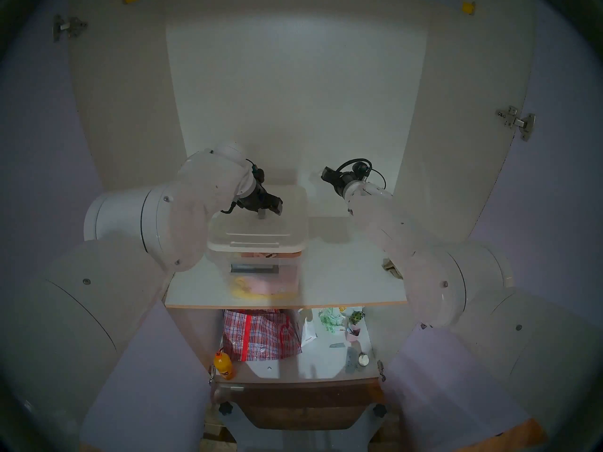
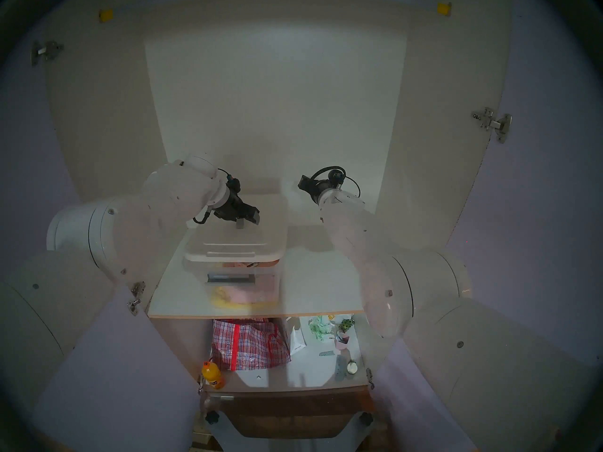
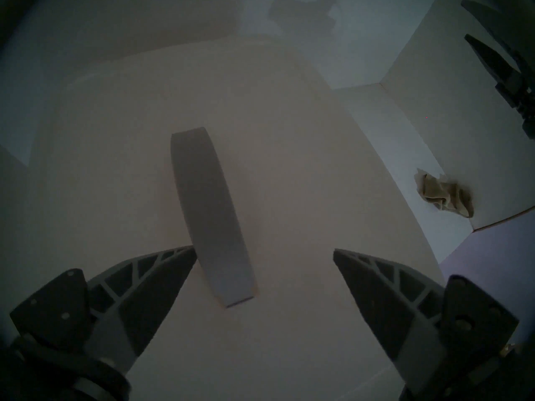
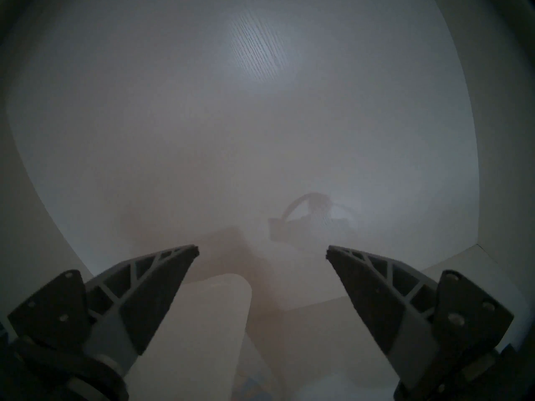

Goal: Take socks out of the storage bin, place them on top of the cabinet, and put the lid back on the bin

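Note:
The clear storage bin (image 1: 265, 280) stands on the cabinet's white shelf board (image 1: 342, 278), with pink and yellow cloth showing through its walls. The white lid (image 1: 257, 228) lies on top of the bin. My left gripper (image 1: 270, 211) hovers open just above the lid, with its fingers on either side of the lid's grey strip handle (image 3: 208, 212) and not touching it. The khaki socks (image 3: 443, 195) lie on the shelf to the right of the bin, partly hidden by my right arm in the head view (image 1: 393, 267). My right gripper (image 1: 326, 174) is open, empty and raised, facing the cabinet's back wall.
Below the shelf board are a red-checked woven bag (image 1: 261, 334), an orange bottle (image 1: 223, 365) and small items (image 1: 342, 324). The lilac doors (image 1: 39, 180) stand open on both sides. The side walls of the cabinet are close to both arms.

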Motion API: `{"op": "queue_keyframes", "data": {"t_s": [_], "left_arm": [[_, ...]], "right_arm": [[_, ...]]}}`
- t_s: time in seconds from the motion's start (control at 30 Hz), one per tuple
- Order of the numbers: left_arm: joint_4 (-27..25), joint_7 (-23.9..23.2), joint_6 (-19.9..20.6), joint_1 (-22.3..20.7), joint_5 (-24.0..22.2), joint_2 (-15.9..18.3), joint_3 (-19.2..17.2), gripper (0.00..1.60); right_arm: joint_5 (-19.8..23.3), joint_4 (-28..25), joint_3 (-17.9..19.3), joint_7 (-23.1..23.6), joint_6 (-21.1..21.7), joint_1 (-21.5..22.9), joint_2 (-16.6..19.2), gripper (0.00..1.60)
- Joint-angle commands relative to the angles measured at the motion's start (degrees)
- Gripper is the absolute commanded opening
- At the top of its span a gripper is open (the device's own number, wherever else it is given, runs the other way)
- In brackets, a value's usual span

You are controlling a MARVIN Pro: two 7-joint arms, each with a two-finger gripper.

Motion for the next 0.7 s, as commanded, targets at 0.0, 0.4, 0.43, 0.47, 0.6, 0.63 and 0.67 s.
{"op": "queue_keyframes", "data": {"t_s": [0.0,0.4,0.43,0.47,0.6,0.63,0.67], "left_arm": [[-2.4,2.9,-2.8,-0.6,0.6,-0.5,0.6,1.60],[-4.7,9.8,-6.3,2.0,-0.9,-1.4,-1.5,1.60],[-4.8,10.0,-6.5,2.1,-0.9,-1.6,-1.6,1.60],[-4.9,10.0,-6.6,2.3,-1.4,-1.6,-2.1,1.60],[-5.4,10.5,-7.5,3.2,-1.8,-2.2,-3.0,1.60],[-5.5,10.8,-7.8,3.5,-1.7,-2.4,-3.0,1.49],[-5.6,11.0,-8.0,3.7,-1.8,-2.4,-3.2,0.92]], "right_arm": [[-0.1,-1.3,-0.1,0.4,-0.9,1.9,-0.2,1.60],[-0.1,-1.3,0.0,0.4,-1.0,1.9,-0.2,1.60],[-0.1,-1.3,0.0,0.4,-1.0,1.9,-0.2,1.60],[-0.1,-1.3,0.0,0.4,-1.0,1.9,-0.2,1.60],[-0.1,-1.3,0.0,0.4,-1.0,1.9,-0.2,1.60],[-0.1,-1.3,0.0,0.4,-1.0,1.9,-0.2,1.60],[-0.1,-1.3,0.0,0.4,-1.0,1.9,-0.2,1.60]]}}
